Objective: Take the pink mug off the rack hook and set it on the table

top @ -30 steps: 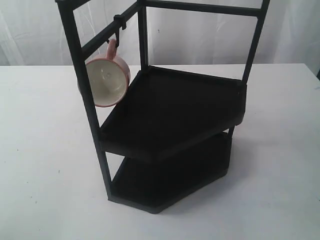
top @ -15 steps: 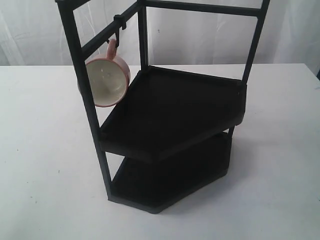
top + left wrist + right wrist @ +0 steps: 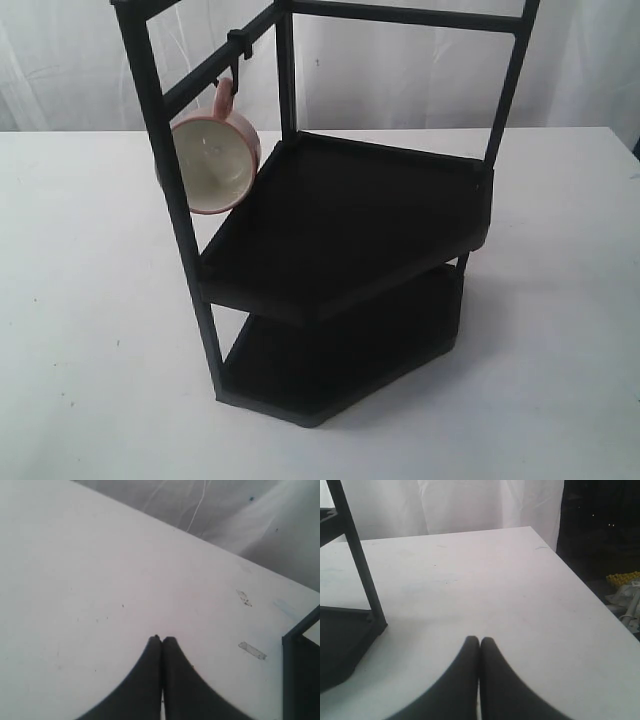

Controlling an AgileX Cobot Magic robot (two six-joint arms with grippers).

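**Q:** Where is the small dusty-pink ceramic mug [image 3: 212, 160]?
**A:** It hangs by its handle on the thin black J-shaped hook [image 3: 237, 48], at 10 o'clock on the tall black bar-frame rack [image 3: 181, 225], clear of the white counter [image 3: 80, 320].
**Q:** What is the claw state?
**A:** Left claw [image 3: 162, 640] and right claw [image 3: 479, 641] are both clenched, empty, above the counter.

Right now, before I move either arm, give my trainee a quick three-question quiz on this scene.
1. True or false: the pink mug hangs clear of the table.
2. The left gripper and right gripper are: A) both open; B) both shut, empty; C) one shut on the mug.
3. Fill in: the mug hangs by its handle from the ____.
Key: 1 true; 2 B; 3 rack hook.
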